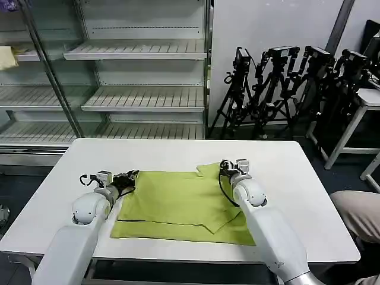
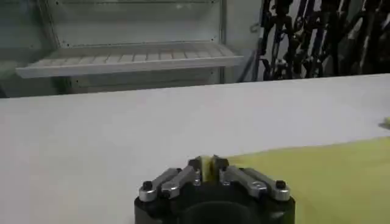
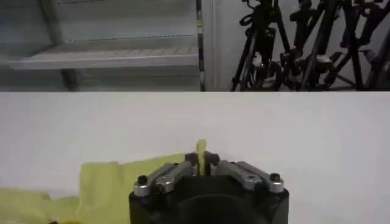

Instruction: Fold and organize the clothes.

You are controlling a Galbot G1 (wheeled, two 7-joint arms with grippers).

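Lime T-shirt (image 1: 178,205) partly folded on white table (image 1: 297,178), left gripper (image 1: 129,178) pinching its left edge, right gripper (image 1: 225,166) clamped on a raised fold at its far right

white table (image 1: 297,178) | empty shelving (image 1: 142,50) behind | black tripods (image 1: 285,83) at back right

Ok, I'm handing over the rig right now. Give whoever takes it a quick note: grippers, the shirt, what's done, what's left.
Left gripper: shut on the T-shirt's far left edge.
Right gripper: shut on a pinch of fabric at the far right edge.
T-shirt: lying mid-table toward the near edge, partly folded, with one layer creased diagonally on the right.
Done: both far corners gripped.
Left: probably bring the far edge over, finish folding, set it tidy.
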